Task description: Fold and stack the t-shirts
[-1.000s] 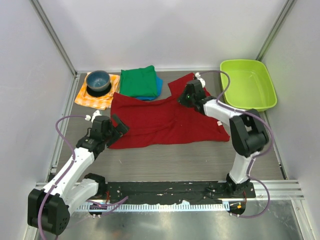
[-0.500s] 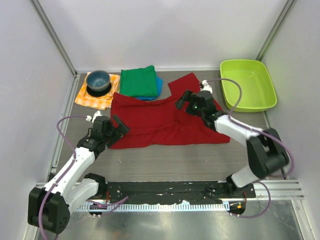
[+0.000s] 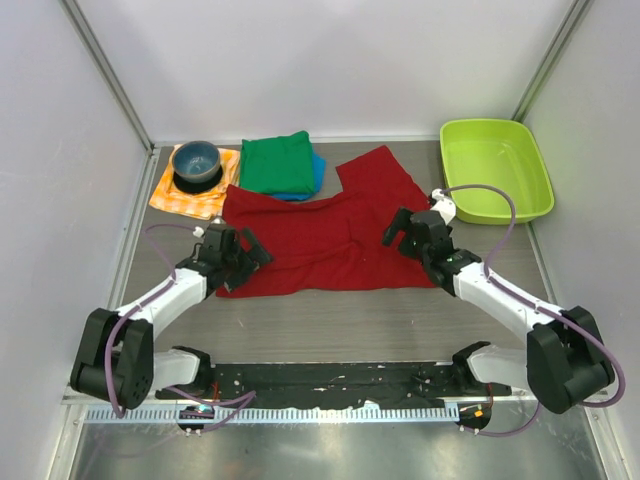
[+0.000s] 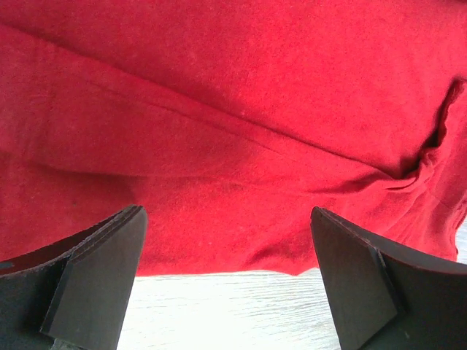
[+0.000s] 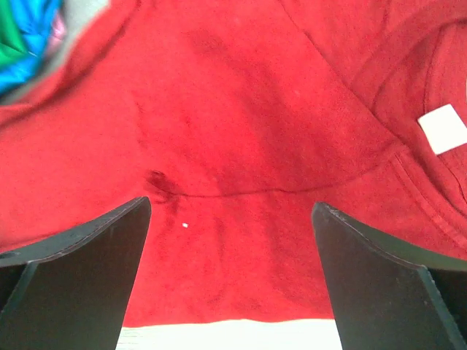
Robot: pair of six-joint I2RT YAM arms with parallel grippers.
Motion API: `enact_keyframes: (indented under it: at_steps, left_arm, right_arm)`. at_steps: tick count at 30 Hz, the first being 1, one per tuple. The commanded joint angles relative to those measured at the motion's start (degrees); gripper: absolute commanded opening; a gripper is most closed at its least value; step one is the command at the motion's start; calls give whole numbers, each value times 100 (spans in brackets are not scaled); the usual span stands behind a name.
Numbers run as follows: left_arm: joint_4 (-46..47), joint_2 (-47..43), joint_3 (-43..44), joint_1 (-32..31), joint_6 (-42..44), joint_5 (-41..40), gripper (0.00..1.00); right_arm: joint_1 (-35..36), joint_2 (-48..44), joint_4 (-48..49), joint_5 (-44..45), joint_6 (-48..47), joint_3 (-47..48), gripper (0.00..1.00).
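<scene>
The dark red t-shirt (image 3: 320, 240) lies spread open across the middle of the table. Behind it a folded green t-shirt (image 3: 278, 163) rests on a folded blue one (image 3: 317, 172). My left gripper (image 3: 243, 250) is open at the red shirt's near left edge; in the left wrist view its fingers straddle the hem (image 4: 219, 266) with nothing between them (image 4: 228, 284). My right gripper (image 3: 405, 228) is open just above the shirt's right part. The right wrist view shows red cloth (image 5: 241, 146), its white label (image 5: 443, 128), and my gripper (image 5: 230, 277) holding nothing.
A blue bowl (image 3: 196, 162) sits on an orange checked cloth (image 3: 180, 198) at the back left. A lime green tub (image 3: 497, 168) stands at the back right. White walls close in the table on three sides.
My right gripper has opened, let go of the red shirt near its back right sleeve and drawn back toward the near right. My left gripper has shifted slightly right along the shirt's edge.
</scene>
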Motion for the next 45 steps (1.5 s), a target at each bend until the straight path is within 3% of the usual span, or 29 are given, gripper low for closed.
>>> enact_keyframes:
  at_steps: [1,8,18,29,39,45]
  left_arm:
    - [667,211,308,-53,-106,323,100]
    - [562,124,133,-106,-63,297,100]
    - [-70,89,-95,-106,254,-134,100]
    - [-448,-16,-465,148,377,-529,100]
    - [-1134,-1228,-895,386,105,-468,100]
    - [-1837,-2450,-432,377,-89,-310,100]
  right_arm:
    - [10,175,29,70,209,-152,99]
    - [10,474,40,-27,394,-521,99]
    - [10,870,-830,324,429,-530,99]
    - [10,669,-2061,807,781,-565,99]
    - [45,-87,-2606,807,1071,-750,99]
    - [756,-1115,-2319,1160,362,-101,99]
